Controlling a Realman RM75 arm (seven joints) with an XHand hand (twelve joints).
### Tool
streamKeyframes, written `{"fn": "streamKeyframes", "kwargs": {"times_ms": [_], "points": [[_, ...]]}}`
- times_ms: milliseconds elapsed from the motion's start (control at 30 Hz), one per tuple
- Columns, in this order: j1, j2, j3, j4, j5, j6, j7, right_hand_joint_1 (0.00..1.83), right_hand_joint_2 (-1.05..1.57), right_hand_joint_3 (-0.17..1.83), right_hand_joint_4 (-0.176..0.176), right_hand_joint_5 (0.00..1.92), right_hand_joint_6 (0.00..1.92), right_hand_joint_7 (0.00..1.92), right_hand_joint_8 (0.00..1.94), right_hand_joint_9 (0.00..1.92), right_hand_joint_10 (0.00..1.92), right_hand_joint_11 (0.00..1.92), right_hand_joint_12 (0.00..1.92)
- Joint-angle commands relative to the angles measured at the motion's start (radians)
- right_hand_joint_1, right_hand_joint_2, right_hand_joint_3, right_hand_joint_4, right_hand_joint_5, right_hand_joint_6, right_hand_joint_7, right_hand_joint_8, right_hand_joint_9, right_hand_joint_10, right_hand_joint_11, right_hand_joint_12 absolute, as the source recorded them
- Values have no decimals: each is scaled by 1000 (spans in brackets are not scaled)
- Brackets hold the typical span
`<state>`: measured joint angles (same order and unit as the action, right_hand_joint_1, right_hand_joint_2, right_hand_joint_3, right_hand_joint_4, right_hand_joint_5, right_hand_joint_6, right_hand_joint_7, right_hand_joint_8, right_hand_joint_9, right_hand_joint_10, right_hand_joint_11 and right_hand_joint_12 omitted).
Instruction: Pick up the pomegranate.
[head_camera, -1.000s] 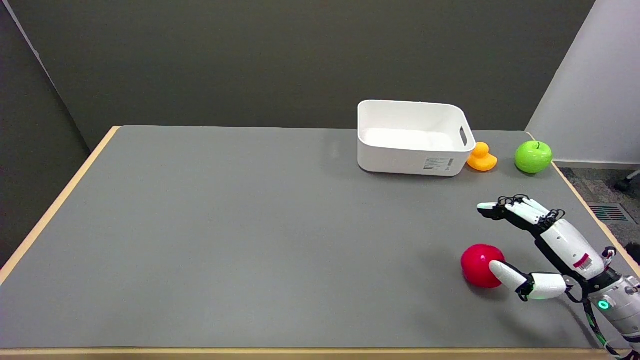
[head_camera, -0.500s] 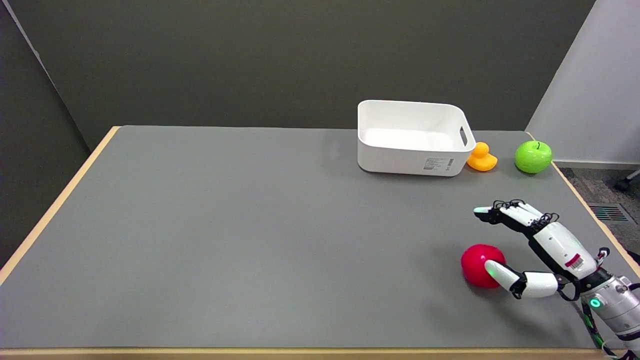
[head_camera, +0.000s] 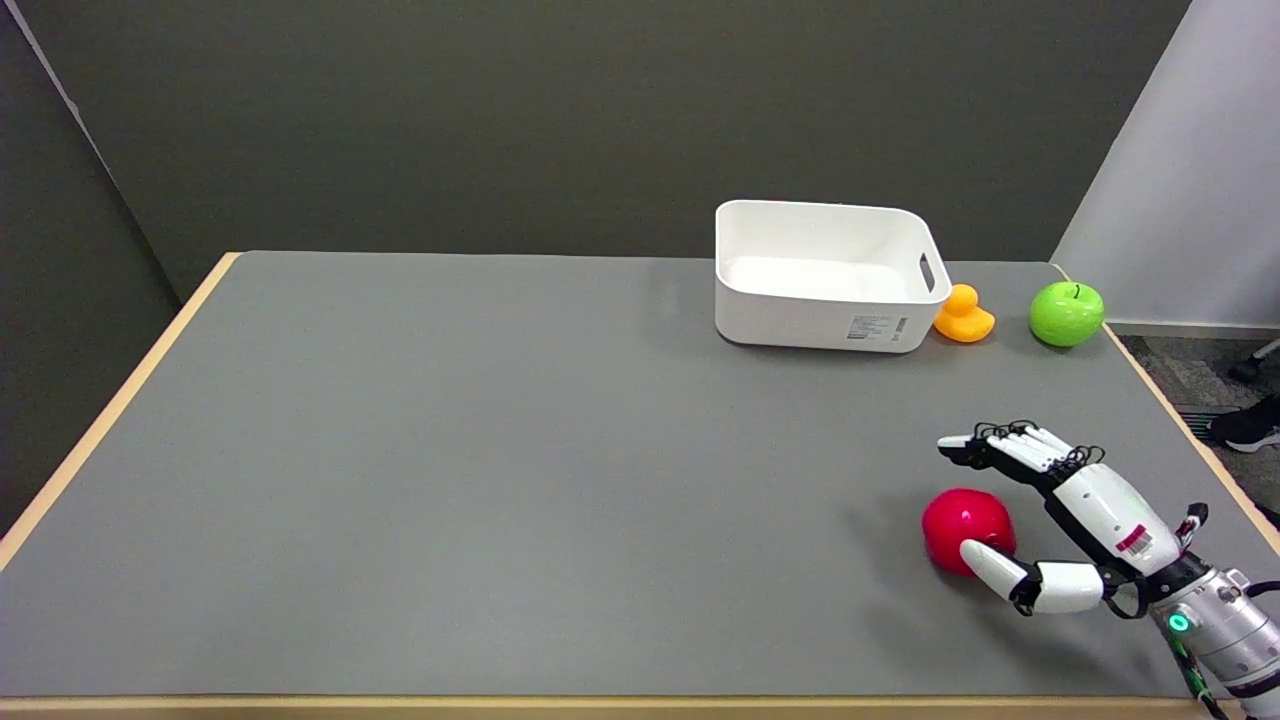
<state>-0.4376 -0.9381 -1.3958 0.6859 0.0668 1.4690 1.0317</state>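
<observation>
pomegranate (head_camera: 962, 523) on table (head_camera: 500, 480) — between spread fingers (head_camera: 1010, 446); ungripped

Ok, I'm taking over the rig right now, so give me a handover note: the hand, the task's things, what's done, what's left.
Right hand: open, fingers spread, set around the pomegranate from its right side; thumb low in front of it, other fingers above and behind it. No grip.
Pomegranate: resting on the grey table, near the front right corner.
Elsewhere, far right: white bin, orange duck, green apple.
Done: approach.
Left: close the fingers on the pomegranate and lift it.
</observation>
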Motion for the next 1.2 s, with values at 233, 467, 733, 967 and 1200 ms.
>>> {"fn": "streamKeyframes", "kwargs": {"times_ms": [233, 467, 733, 967, 1200], "points": [[-9, -16, -34, -12, 9, -2, -17, 381, 627, 836, 60, 311, 560, 490, 526, 355, 982, 194, 1387], [5, -18, -32, -14, 10, 0, -17, 545, 658, 870, 60, 334, 611, 497, 536, 376, 1001, 221, 1413], [23, -12, -38, -15, 3, 0, -41, 833, 715, 903, 87, 463, 995, 590, 687, 498, 1102, 318, 1514], [47, -8, -47, -15, 0, 0, -50, 854, 1164, 308, 135, 627, 1549, 708, 928, 658, 1248, 402, 1604], [76, 7, -30, 7, 11, 21, -50, 1144, 1223, 102, -35, 585, 1574, 812, 1301, 754, 1240, 517, 1566]]}}
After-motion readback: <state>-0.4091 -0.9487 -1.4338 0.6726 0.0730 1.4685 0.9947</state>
